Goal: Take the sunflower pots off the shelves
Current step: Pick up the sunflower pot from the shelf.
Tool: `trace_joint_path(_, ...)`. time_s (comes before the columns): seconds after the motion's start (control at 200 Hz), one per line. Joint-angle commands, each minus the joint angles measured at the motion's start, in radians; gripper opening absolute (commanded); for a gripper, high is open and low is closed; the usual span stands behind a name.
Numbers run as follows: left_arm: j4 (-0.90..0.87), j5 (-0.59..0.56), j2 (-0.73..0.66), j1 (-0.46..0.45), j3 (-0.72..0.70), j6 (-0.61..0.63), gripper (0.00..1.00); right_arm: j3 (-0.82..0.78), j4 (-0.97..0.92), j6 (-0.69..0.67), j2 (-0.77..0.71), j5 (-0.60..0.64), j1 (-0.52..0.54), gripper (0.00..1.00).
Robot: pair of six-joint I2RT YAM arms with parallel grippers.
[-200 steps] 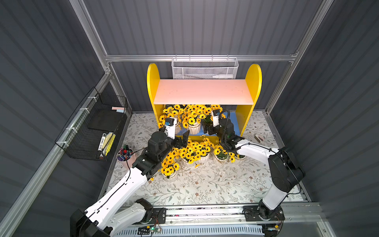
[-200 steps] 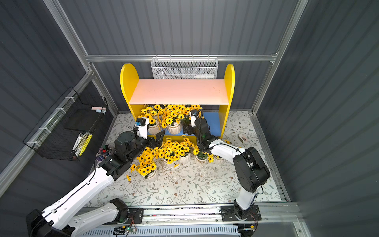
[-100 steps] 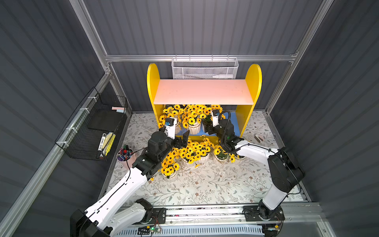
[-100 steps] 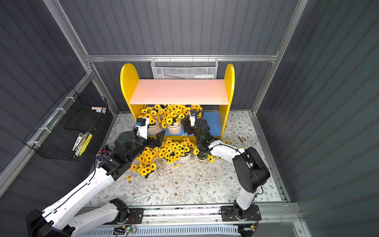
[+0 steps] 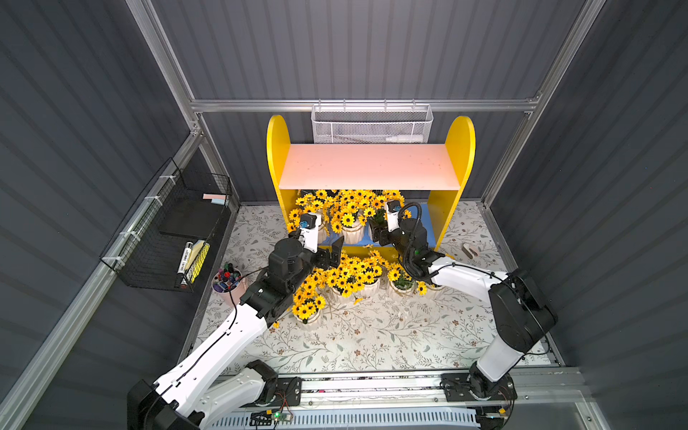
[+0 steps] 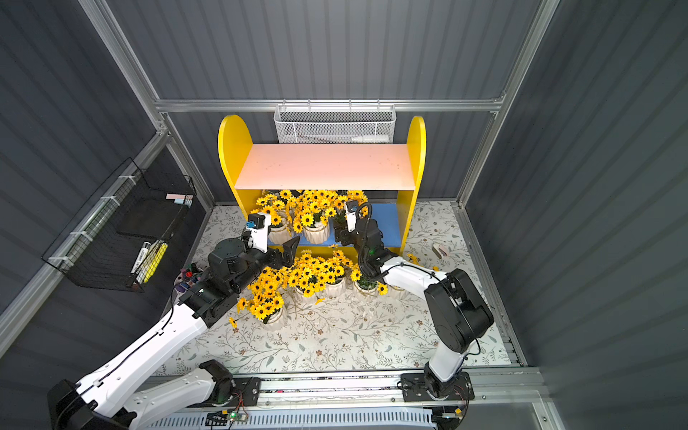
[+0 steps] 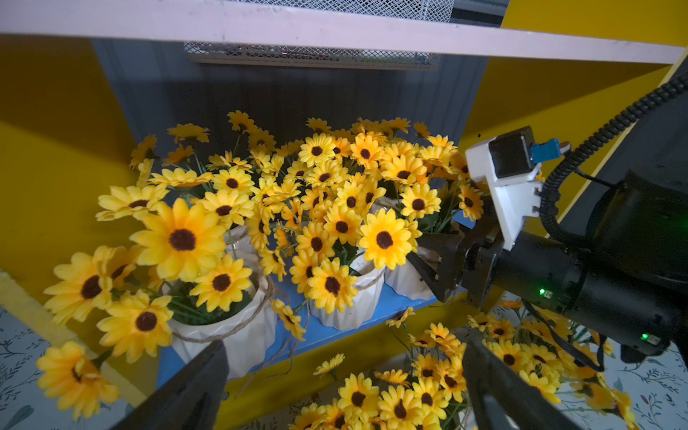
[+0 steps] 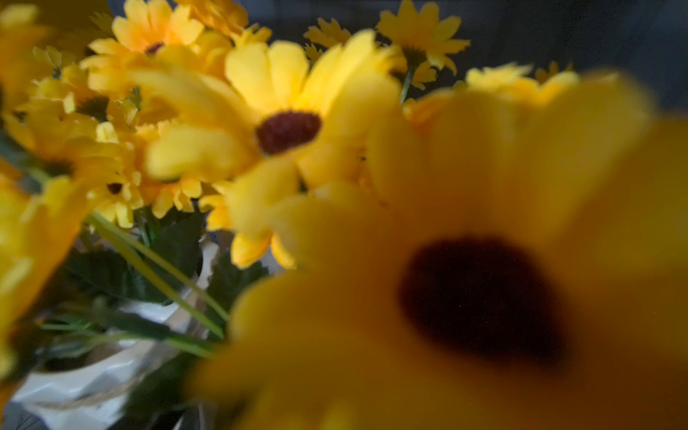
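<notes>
Sunflower pots (image 7: 346,309): ribbed white ceramic, twine-rimmed.

A black wire basket (image 5: 149,257) hangs on the left wall. Inside lie a white marker (image 5: 184,257), a yellow item (image 5: 201,258) and pastel note pads (image 5: 215,199). A white mesh basket (image 5: 372,130) hangs on the back rail, with a pale pen-like thing (image 5: 404,139) in it. A pink cup of markers (image 5: 228,281) stands at the left edge of the floral cloth (image 5: 372,335) — a small pinkish object (image 5: 470,250) lies near the right wall.
</notes>
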Motion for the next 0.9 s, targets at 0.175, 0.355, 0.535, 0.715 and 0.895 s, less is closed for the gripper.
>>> trace_joint_path(0.175,0.012,0.048,-0.015,-0.001,0.003,0.011,0.99,-0.051,0.031,-0.042,-0.104,0.030,-0.002,0.00)
trace_joint_path(0.355,0.012,0.058,-0.009,-0.002,0.003,0.010,0.99,-0.078,0.023,-0.050,-0.161,0.041,-0.002,0.00)
trace_joint_path(0.535,0.017,0.078,0.003,-0.002,0.005,0.007,0.99,-0.097,-0.007,-0.055,-0.220,0.030,-0.002,0.00)
trace_joint_path(0.715,0.017,0.101,0.019,-0.002,0.008,0.005,0.99,-0.127,-0.045,-0.055,-0.277,0.003,-0.002,0.00)
trace_joint_path(0.895,0.018,0.159,0.054,-0.002,0.013,0.005,0.99,-0.161,-0.097,-0.035,-0.350,-0.037,0.010,0.00)
